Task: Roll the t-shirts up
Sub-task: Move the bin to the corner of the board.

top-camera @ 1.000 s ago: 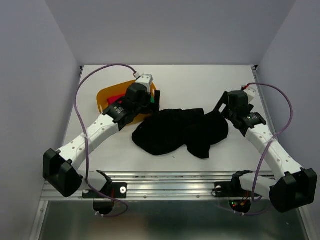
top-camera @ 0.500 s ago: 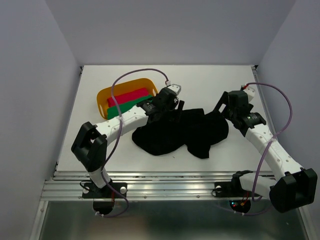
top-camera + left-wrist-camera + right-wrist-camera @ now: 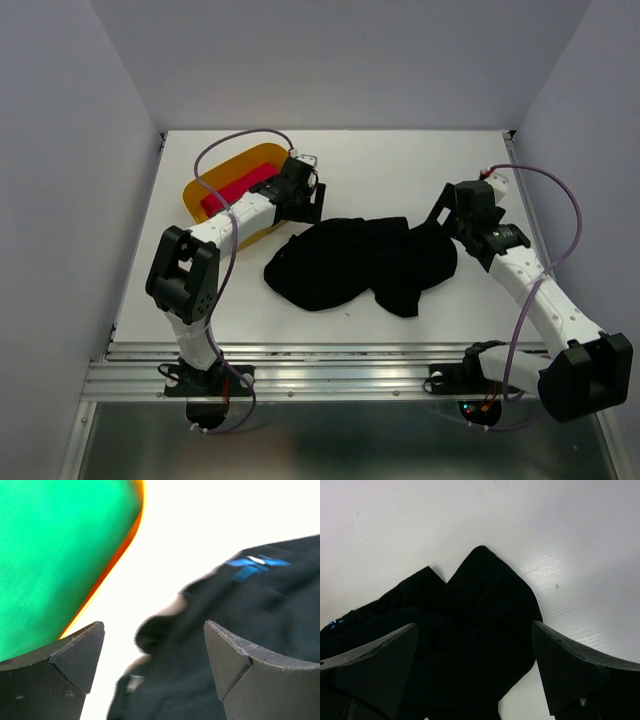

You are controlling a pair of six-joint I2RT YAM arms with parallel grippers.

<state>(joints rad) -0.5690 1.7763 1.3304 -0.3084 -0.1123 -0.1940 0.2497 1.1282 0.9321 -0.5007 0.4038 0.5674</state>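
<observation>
Preparation is seemingly proceeding: the crumpled black cloth t-shirt [image 3: 350, 265] is lying on the white table [image 3: 400, 165] between the left gripper [image 3: 308, 208], beside the yellow plastic tub [image 3: 193, 196], and the right gripper [image 3: 447, 210], both gaping empty, and is likely needing flattening next.

We're looking at a yellow tub [image 3: 250, 155] sitting on the far left part of the white table [image 3: 400, 165], with a red cloth [image 3: 232, 189] lying in it. Up close we're also seeing a green cloth [image 3: 60, 545] pressing right against the tub's rim.
</observation>
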